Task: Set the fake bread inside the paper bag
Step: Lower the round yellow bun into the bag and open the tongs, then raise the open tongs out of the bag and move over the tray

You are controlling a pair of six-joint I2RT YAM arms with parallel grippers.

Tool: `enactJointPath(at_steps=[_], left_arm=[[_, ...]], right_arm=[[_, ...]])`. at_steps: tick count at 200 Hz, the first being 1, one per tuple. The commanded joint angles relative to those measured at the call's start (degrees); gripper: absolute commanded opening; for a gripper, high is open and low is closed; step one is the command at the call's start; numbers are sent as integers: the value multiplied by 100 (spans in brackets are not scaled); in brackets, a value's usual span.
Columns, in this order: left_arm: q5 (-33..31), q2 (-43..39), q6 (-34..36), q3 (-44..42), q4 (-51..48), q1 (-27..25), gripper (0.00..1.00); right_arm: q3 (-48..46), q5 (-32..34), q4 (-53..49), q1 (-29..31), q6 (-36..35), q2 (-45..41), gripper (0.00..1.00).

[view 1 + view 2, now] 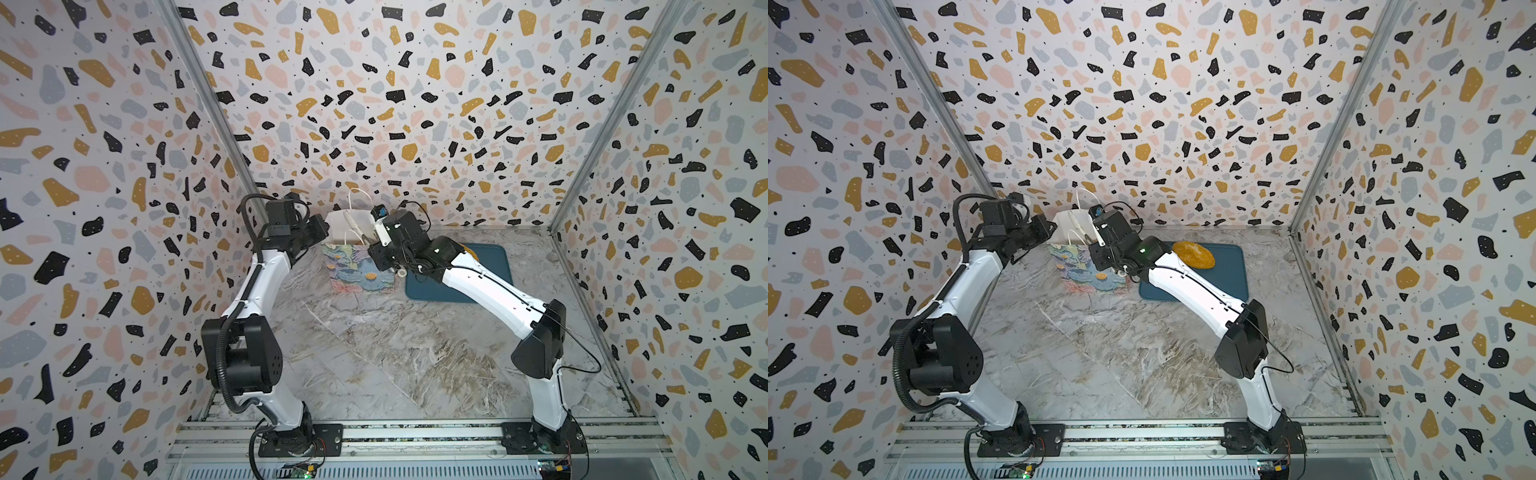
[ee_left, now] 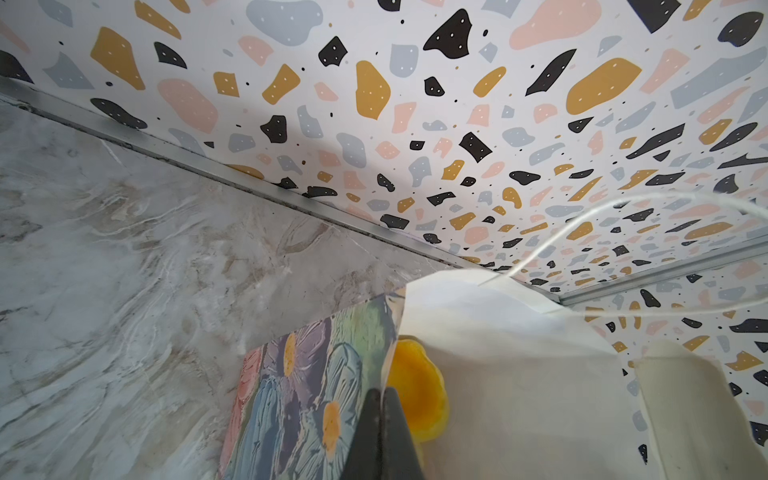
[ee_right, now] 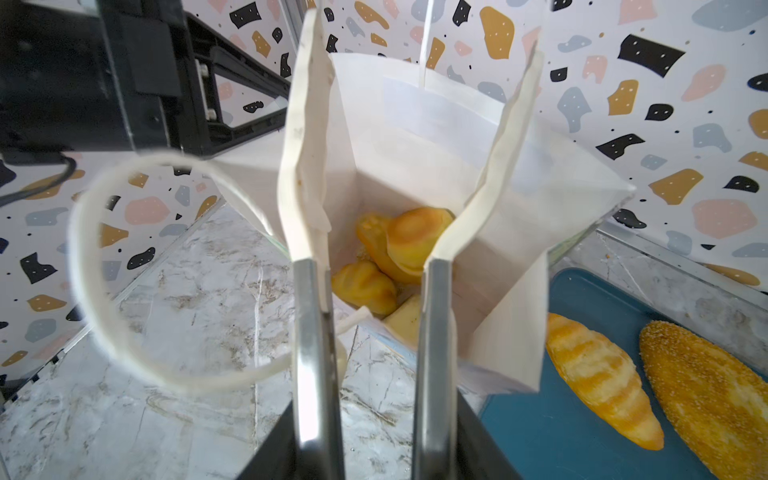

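Observation:
The paper bag point(image 1: 353, 272) point(image 1: 1086, 272) stands upright near the back wall, its flowered front point(image 2: 307, 382) facing forward and its white inside point(image 3: 415, 137) open. My left gripper point(image 1: 326, 237) point(image 1: 1054, 228) point(image 2: 380, 392) is shut on the bag's left rim. My right gripper point(image 1: 376, 248) point(image 1: 1083, 233) point(image 3: 422, 50) hangs over the bag's mouth, open, with nothing between its fingers. Pieces of fake bread point(image 3: 415, 241) point(image 2: 419, 395) lie at the bottom of the bag. A striped croissant point(image 3: 602, 378) and a speckled loaf point(image 3: 706, 395) point(image 1: 1194, 254) lie on the teal tray.
The dark-teal tray point(image 1: 478, 286) point(image 1: 1225, 282) point(image 3: 561, 436) lies flat right of the bag, partly under my right arm. The bag's white cord handle point(image 3: 104, 291) loops out toward the front. Patterned walls close in the marble table point(image 1: 395, 353) at the back and sides.

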Motion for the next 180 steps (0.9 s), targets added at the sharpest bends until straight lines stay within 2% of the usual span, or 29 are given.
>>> enactJointPath(at_steps=[1,34,95,138,180], left_arm=[[64,-233,6,-54,184,27,0],[53,-230,6,-54,171,27,0],[23,-238,24,-30,149,27,0],[10,-220,19,-36,141,25,0],[-31,-228,43,-45,141,27,0]], right_arm=[[284,98,93,38,-104,-371,47],[145,118,46,35,-199,-623,47],[-673,354,400,30,-367,-1347,47],[-1733,687,781,-77,-446,-2139,49],[-2824,591,1039,-594,-376,-2995,49]])
